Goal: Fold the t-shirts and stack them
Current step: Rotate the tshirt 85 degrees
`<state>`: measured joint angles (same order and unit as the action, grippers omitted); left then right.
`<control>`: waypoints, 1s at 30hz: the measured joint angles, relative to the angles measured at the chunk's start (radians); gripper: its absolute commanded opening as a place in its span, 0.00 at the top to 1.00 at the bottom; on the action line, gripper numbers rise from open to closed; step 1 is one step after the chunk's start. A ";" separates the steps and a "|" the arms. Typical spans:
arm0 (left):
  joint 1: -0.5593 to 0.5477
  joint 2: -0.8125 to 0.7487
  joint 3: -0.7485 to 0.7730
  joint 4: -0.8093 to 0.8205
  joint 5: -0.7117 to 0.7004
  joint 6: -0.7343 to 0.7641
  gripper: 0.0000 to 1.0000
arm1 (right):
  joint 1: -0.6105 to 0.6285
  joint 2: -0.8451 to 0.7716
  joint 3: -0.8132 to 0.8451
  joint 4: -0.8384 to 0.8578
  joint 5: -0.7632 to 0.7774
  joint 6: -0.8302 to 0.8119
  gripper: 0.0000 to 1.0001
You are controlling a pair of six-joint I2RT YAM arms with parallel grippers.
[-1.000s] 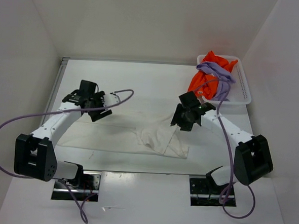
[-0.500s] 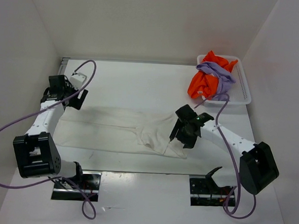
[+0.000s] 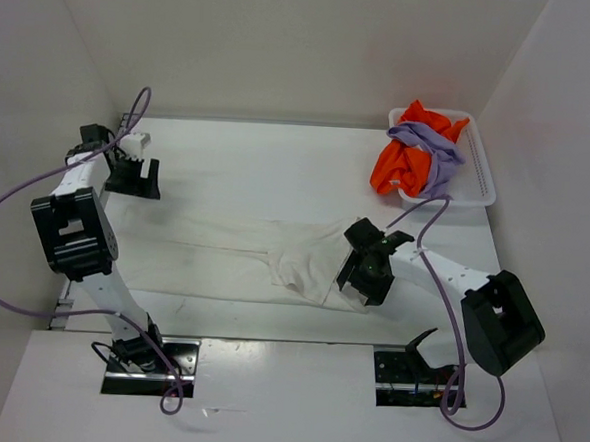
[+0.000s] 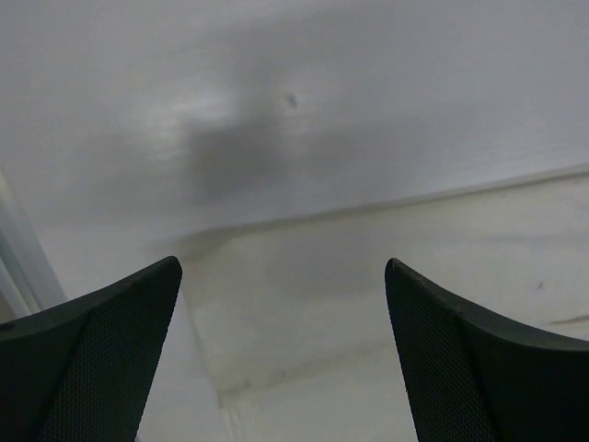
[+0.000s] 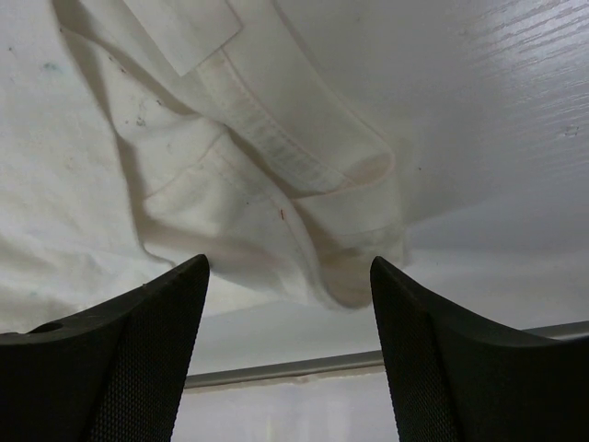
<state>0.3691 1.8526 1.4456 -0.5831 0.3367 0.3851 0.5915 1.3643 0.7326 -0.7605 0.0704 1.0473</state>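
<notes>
A white t-shirt (image 3: pixel 233 257) lies spread on the table, flat on the left and bunched into folds on the right. My right gripper (image 3: pixel 365 278) is open, just above the bunched right end; the right wrist view shows the folded hem and sleeve (image 5: pixel 276 175) between its open fingers (image 5: pixel 120 359). My left gripper (image 3: pixel 134 179) is open and empty at the far left, over the shirt's upper left corner (image 4: pixel 368 313), with nothing held. An orange t-shirt (image 3: pixel 404 163) and a purple t-shirt (image 3: pixel 435 149) lie crumpled in the white basket (image 3: pixel 483 177).
White walls close the table in on the left, back and right. The basket stands at the back right corner. A metal strip (image 3: pixel 114 155) runs along the table's left edge. Purple cables (image 3: pixel 37 180) loop off both arms.
My left arm has swung from the shirt's left part out to the far left back of the table. My right gripper has moved nearer and down over the shirt's bunched right end. The shirt lies as before.
</notes>
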 measured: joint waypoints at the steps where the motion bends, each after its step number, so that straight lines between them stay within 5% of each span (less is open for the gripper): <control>1: 0.019 0.013 -0.011 -0.008 0.006 -0.013 0.01 | 0.001 0.002 0.000 0.001 0.003 0.003 0.23; 6: 0.057 0.002 -0.055 -0.057 -0.014 -0.047 0.01 | 0.008 0.003 -0.008 0.006 0.013 0.011 0.23; 18: 0.067 0.049 -0.078 0.108 -0.154 -0.079 0.06 | 0.039 0.047 -0.015 0.015 0.021 0.017 0.23; 25: 0.067 0.050 -0.132 0.161 -0.196 -0.071 0.46 | 0.039 0.063 -0.014 0.027 0.014 0.030 0.30; 29: 0.067 0.050 -0.185 0.182 -0.195 -0.059 0.71 | 0.039 0.086 0.000 0.023 0.004 0.029 0.54; 30: 0.067 0.050 -0.204 0.192 -0.193 -0.055 0.82 | 0.039 0.092 0.005 0.024 -0.002 0.029 0.66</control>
<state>0.4362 1.9022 1.2415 -0.3908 0.1432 0.3298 0.6308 1.4567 0.7372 -0.7361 0.0681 1.0763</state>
